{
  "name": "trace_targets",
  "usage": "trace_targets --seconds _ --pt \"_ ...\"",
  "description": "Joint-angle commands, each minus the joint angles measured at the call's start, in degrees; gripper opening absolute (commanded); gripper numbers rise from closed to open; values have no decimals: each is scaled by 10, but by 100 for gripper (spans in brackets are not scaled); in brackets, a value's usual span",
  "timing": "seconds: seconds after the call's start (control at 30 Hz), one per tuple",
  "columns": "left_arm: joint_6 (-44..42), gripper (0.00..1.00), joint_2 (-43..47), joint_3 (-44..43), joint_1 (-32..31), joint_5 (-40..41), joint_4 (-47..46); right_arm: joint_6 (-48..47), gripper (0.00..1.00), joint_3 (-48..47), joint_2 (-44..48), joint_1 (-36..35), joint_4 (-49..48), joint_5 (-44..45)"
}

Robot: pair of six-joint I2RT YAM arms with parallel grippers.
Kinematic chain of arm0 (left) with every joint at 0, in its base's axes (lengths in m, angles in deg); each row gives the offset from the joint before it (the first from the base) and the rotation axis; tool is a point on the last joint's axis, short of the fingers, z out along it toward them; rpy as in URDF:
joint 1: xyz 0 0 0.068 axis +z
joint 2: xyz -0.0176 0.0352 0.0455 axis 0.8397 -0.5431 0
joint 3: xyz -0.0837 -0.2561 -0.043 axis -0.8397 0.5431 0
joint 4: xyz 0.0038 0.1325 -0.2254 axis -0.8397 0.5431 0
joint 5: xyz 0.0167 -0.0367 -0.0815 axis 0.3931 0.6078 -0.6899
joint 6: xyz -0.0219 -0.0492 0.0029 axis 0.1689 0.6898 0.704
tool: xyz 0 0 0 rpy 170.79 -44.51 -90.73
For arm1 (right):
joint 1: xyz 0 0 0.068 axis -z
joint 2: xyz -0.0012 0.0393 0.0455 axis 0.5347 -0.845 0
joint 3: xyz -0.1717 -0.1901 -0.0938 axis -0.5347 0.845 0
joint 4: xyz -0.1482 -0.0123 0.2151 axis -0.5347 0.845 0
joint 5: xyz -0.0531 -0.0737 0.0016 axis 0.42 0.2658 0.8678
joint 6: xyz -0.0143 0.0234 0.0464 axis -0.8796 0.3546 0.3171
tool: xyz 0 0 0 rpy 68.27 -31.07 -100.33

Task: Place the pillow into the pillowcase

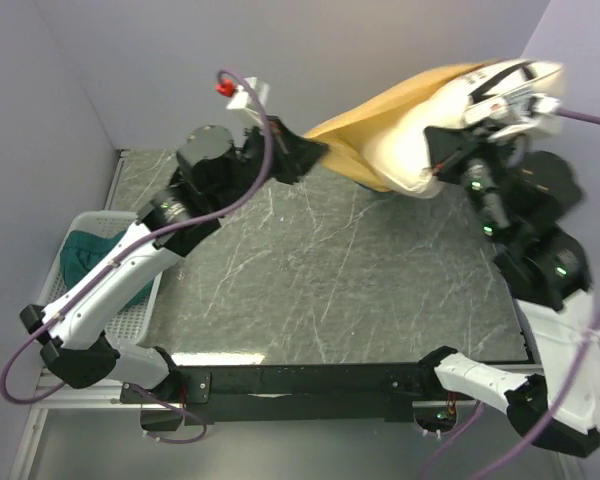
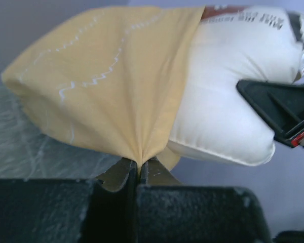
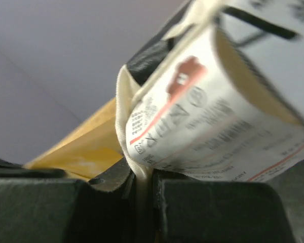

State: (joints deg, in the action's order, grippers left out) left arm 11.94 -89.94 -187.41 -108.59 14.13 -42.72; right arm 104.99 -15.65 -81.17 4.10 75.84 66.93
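Holding the pillowcase (image 1: 375, 110) up in the air over the far right part of the table (image 1: 310, 270), above the grey-green stone-look top. Showing its mustard-yellow side to every camera, with thin wiggly white lines running across the cloth in the left wrist view. Pinching a bunched-up fold of that yellow cloth with the left gripper (image 2: 138, 169), with both black fingers squeezed tight together and nothing but cloth between them. Making sharp creases fanning up from the pinch. Poking out of the open end of the case, the plump cream-white pillow (image 2: 228, 101), part in and part out, with yellow cloth wrapping its left part and the bare white end bulging out to the right in the left wrist view. Showing a strip of dark lettering along the top of that bare end, too small to read. Gripping the pillow by its stitched edge with the right gripper (image 3: 142, 177), with both fingers almost touching and a thin strip of white cloth squashed between them. Hanging right beside those fingers, the pillow's white tag (image 3: 213, 126), carrying small black print and a red mark, too blurry to read. Lying in a white basket (image 1: 100, 215) at the left edge of the table, well apart from the pillow, a dark teal cloth (image 1: 90, 255). Looping over the left arm, a purple cable (image 1: 268, 150)
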Motion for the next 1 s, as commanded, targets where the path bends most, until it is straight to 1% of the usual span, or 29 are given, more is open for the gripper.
trace_targets --seconds 0.0,0.07,0.17,0.2,0.27,0.3,0.33,0.4,0.43,0.47,0.5,0.53,0.57,0.6,0.63,0.67,0.7,0.73,0.77,0.83,0.87,0.93,0.97 --pt "51 1 52 31 61 13 57 18 0 98 -47 -2 -68 -24" --pt "46 1 55 38 83 -19 72 22 0 123 -56 -7 -81 -36" --pt "24 1 49 48 87 -61 85 24 0 130 -89 -12 -75 -58" --pt "18 1 46 53 86 -90 89 27 0 133 -96 -16 -76 -65" --pt "-3 2 38 67 86 -117 96 32 0 144 -109 -36 -85 -72" --pt "-9 2 35 75 85 -151 95 37 0 147 -112 -43 -93 -74" --pt "-18 3 31 87 84 -166 99 39 0 150 -120 -52 -97 -80" --pt "-39 4 31 101 80 -166 122 55 0 166 -127 -74 -117 -110" --pt "-45 4 44 126 76 -155 127 62 0 177 -127 -82 -122 -113" --pt "-47 5 58 148 76 -143 125 65 0 211 -122 -104 -130 -105" --pt "-45 6 73 172 76 -131 121 77 0 235 -113 -112 -155 -96" --pt "-42 8 108 223 76 -117 107 85 0 265 -87 -118 -173 -96" --pt "-38 11 124 246 76 -118 105 92 0 329 -71 -126 -192 -101" --pt "-39 14 141 265 76 -117 105 101 0 358 -42 -139 -217 -100" --pt "-41 25 171 300 76 -122 104 104 0 381 -28 -146 -220 -86" --pt "-41 34 187 316 76 -122 102 106 0 423 -14 -149 -221 -81" --pt "-37 44 201 327 76 -109 106 113 0 446 14 -153 -225 -81" --pt "-32 60 222 331 76 -71 115 114 0 469 30 -154 -230 -94" --pt "-32 64 231 329 76 -47 130 118 0 516 44 -154 -234 -102" --pt "-22 71 244 309 76 -5 149 136 0 566 79 -166 -248 -123" --pt "-23 72 242 301 76 61 164 143 0 617 88 -177 -256 -128" --pt "-32 72 220 290 76 93 172 168 0 665 115 -207 -278 -123" --pt "-39 71 206 289 76 90 169 185 0 711 123 -214 -301 -115"
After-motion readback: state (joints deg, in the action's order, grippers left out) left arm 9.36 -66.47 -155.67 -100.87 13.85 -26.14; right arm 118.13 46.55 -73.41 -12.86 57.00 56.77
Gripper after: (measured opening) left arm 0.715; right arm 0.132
